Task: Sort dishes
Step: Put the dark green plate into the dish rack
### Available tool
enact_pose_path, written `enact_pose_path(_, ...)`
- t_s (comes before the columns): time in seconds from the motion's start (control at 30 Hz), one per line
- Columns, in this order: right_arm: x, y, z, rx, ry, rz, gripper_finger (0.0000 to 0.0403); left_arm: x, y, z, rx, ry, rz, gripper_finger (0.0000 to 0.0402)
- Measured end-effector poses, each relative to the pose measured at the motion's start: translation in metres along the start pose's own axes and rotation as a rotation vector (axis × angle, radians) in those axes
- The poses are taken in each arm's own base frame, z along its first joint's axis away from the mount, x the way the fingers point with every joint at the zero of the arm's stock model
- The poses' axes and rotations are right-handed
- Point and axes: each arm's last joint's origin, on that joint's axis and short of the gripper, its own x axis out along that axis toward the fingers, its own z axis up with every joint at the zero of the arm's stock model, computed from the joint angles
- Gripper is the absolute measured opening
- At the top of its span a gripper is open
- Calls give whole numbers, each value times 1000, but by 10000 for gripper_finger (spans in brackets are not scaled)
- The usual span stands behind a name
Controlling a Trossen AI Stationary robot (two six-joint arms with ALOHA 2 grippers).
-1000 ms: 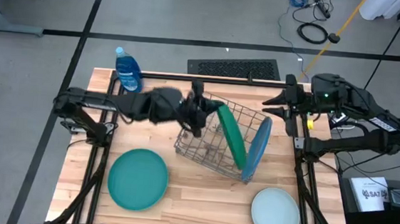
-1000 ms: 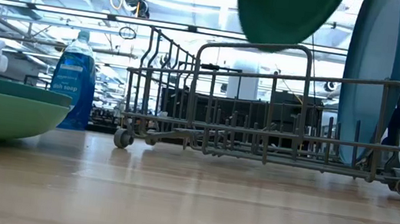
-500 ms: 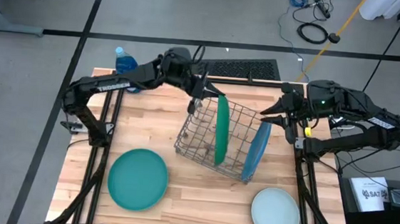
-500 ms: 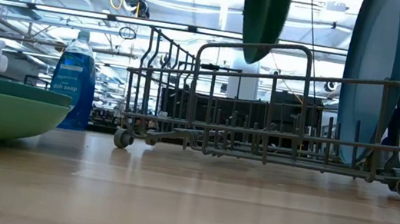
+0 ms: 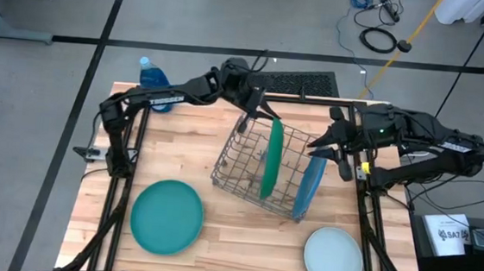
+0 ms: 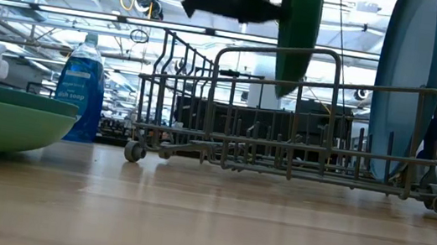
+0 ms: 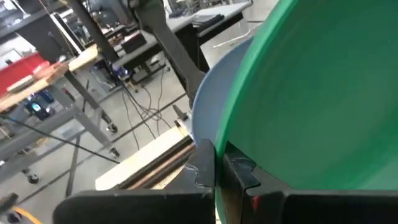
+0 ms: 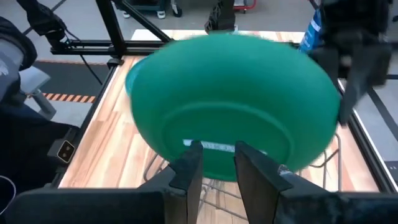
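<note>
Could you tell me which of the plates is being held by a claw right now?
The dark green plate, upright over the wire rack, pinched at its rim by the left claw. The blue plate stands in the rack; the teal and pale mint plates lie flat.

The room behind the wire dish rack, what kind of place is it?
Probably a robotics lab or workshop, not a kitchen. Behind the grey wire rack run exposed ceiling pipes and strip lights, and the wooden table stands on a grey floor with loose black cables.
</note>
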Motion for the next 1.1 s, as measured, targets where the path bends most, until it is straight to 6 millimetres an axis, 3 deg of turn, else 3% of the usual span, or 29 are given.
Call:
enact_pose_path(0.2, 10, -1, 1, -19, 22, 0, 89, 15, 0, -23, -17, 0, -16, 0)
enact_pose_path(0.5, 11, -1, 6, -21, -27, 0, 89, 34, 6, -20, -12, -236, -31, 0)
enact_pose_path(0.8, 11, -1, 7, -14, -37, 0, 89, 41, 7, -28, -49, -176, 96, 0)
enact_pose_path(0.97, 11, -1, 7, -1, -35, -1, 89, 39, 11, -24, -83, -129, 228, 0)
enact_pose_path(1.1, 11, 0, 6, 3, -27, 4, 89, 44, 5, -20, -61, -88, 222, 0)
